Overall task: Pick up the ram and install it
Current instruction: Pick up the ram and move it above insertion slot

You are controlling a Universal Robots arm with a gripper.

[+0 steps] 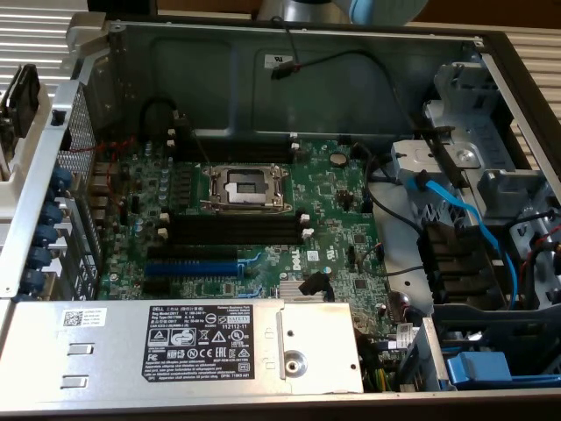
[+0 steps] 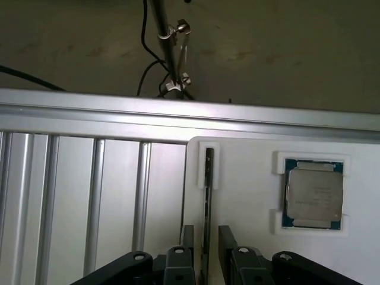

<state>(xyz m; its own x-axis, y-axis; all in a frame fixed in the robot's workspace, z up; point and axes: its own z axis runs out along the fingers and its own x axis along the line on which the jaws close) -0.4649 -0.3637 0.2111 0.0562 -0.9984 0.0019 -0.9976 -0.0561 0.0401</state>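
The ram (image 2: 208, 178) is a thin dark stick seen edge-on, standing upright in a white holder (image 2: 202, 163) on a white tray (image 2: 249, 196). My gripper (image 2: 207, 230) is open and straddles the stick's near end, one black finger (image 2: 187, 237) on each side, with a small gap between each and the board. In the exterior view, the open computer case holds the green motherboard (image 1: 333, 219), whose long black memory slots (image 1: 232, 230) lie between the processor socket (image 1: 245, 186) and the blue expansion slot (image 1: 193, 265).
A processor chip (image 2: 313, 193) sits in a white nest on the same tray, beside the ram. A ribbed aluminium surface (image 2: 89, 196) adjoins the tray. Inside the case are the power supply (image 1: 202, 346), blue cables (image 1: 465, 219) and a drive cage (image 1: 473, 167).
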